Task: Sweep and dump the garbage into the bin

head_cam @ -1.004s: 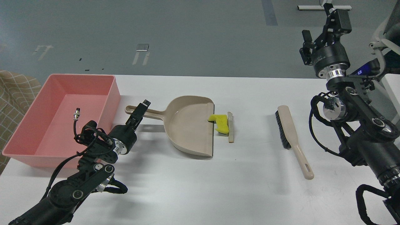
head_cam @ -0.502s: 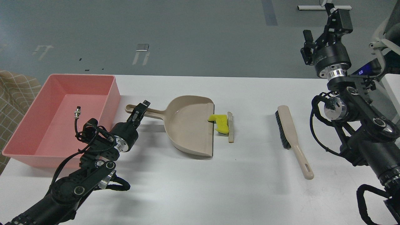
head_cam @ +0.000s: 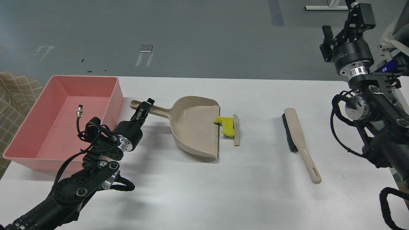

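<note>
The pink bin (head_cam: 117, 92) stands at the table's left. The beige dustpan (head_cam: 193, 127) lies in the middle, its handle pointing left towards the bin. The yellow sponge (head_cam: 226, 125) lies at the pan's open lip, partly on it. The bread slice (head_cam: 236, 130) stands on edge against the sponge's right side. My left gripper (head_cam: 144, 108) is shut on the dustpan handle (head_cam: 156, 111). My right gripper (head_cam: 343, 33) is raised high at the far right, above and beyond the brush, seen from behind; its fingers cannot be told apart.
A beige hand brush (head_cam: 298, 140) with dark bristles lies on the table to the right of the garbage, handle towards me. A checked cloth (head_cam: 12, 95) shows at the left edge. The bin is empty.
My left gripper moved forward and up along the dustpan handle, and the handle end rose slightly. My right arm moved to the right and up, away from the brush.
</note>
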Action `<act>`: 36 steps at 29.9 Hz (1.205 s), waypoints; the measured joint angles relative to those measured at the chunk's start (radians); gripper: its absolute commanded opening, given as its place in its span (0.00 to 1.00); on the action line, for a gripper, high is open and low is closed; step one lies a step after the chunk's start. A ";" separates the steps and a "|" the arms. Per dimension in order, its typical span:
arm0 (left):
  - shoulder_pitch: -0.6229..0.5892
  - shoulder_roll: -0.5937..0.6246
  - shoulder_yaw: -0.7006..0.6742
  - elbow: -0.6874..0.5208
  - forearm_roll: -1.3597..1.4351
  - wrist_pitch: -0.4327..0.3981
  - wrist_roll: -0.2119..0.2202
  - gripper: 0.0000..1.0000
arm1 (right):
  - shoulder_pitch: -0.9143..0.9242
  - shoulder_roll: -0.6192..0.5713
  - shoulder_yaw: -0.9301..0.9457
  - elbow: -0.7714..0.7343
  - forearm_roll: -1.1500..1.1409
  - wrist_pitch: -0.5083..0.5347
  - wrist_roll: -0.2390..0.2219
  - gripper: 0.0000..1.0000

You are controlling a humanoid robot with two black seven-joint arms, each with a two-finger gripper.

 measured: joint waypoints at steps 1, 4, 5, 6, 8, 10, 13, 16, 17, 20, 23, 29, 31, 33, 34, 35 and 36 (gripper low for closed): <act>0.000 0.000 0.000 0.000 0.000 0.000 0.000 0.00 | -0.003 -0.032 -0.023 0.018 -0.001 0.004 -0.002 1.00; -0.001 -0.001 0.000 -0.001 0.000 0.001 0.001 0.00 | 0.002 -0.190 -0.187 0.140 -0.008 0.031 -0.011 0.99; -0.001 -0.001 0.000 -0.001 0.000 0.001 0.001 0.00 | 0.009 -0.255 -0.247 0.190 -0.010 0.042 -0.016 0.99; -0.001 -0.002 0.000 -0.001 0.000 0.001 0.001 0.00 | 0.018 -0.317 -0.299 0.239 -0.012 0.052 -0.022 0.99; -0.001 -0.003 0.000 -0.001 0.000 0.001 0.001 0.00 | 0.031 -0.416 -0.381 0.318 -0.015 0.072 -0.038 0.99; -0.001 -0.003 0.000 -0.001 0.000 0.001 0.001 0.00 | 0.041 -0.512 -0.454 0.390 -0.021 0.095 -0.062 0.99; -0.001 -0.003 0.000 -0.001 0.001 0.001 0.001 0.00 | 0.053 -0.643 -0.549 0.487 -0.082 0.133 -0.114 0.99; 0.000 -0.003 0.000 -0.002 0.001 0.001 0.001 0.00 | 0.055 -0.720 -0.606 0.551 -0.183 0.169 -0.149 0.99; 0.001 -0.003 0.000 -0.002 0.001 0.001 0.001 0.00 | 0.053 -0.739 -0.618 0.568 -0.212 0.179 -0.155 0.99; 0.001 -0.003 0.001 -0.002 0.001 0.000 0.001 0.00 | 0.037 -0.805 -0.669 0.639 -0.317 0.218 -0.162 0.99; 0.001 -0.003 0.001 -0.008 0.002 0.000 0.001 0.00 | 0.031 -0.846 -0.718 0.697 -0.404 0.235 -0.165 0.99; -0.010 -0.003 0.000 -0.015 0.002 0.000 0.001 0.00 | 0.028 -0.860 -0.785 0.733 -0.519 0.254 -0.203 0.99; -0.015 -0.006 0.000 -0.015 0.002 0.001 0.001 0.00 | 0.027 -0.860 -0.807 0.734 -0.542 0.256 -0.227 0.99; -0.019 -0.012 0.000 -0.016 0.002 0.001 0.001 0.00 | 0.026 -0.854 -0.825 0.735 -0.560 0.256 -0.245 0.99; -0.019 -0.015 0.000 -0.016 0.002 0.001 0.001 0.00 | 0.025 -0.849 -0.833 0.736 -0.568 0.257 -0.252 0.99; -0.019 -0.017 0.000 -0.016 0.002 0.001 0.001 0.00 | 0.024 -0.844 -0.841 0.736 -0.575 0.257 -0.258 0.99; -0.019 -0.018 0.000 -0.016 0.002 0.001 0.001 0.00 | 0.023 -0.836 -0.852 0.736 -0.584 0.257 -0.263 0.99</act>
